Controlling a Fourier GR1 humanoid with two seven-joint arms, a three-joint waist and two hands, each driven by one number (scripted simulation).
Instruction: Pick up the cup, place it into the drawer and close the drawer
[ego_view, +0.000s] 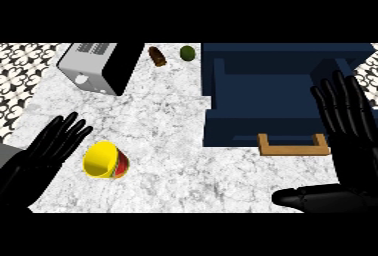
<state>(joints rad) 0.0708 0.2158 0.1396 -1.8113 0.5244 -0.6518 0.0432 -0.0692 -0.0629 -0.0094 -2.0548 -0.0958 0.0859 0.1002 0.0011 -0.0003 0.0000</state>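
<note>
A yellow cup (103, 160) with a red band stands upright on the marble counter, its mouth facing up. My left hand (40, 160) is open just left of the cup, fingers straight and pointing up-right, not touching it. A dark blue drawer (221, 90) stands pulled open at the right, with a wooden handle (292, 145) on its front. My right hand (347, 145) is open at the right edge, fingers up over the drawer's right side, thumb stretched left below the handle.
A grey toaster (92, 65) stands at the back left. A brown bottle (157, 56) and a green fruit (187, 52) lie at the back near the drawer's left corner. Patterned tiles (22, 70) border the counter at the left.
</note>
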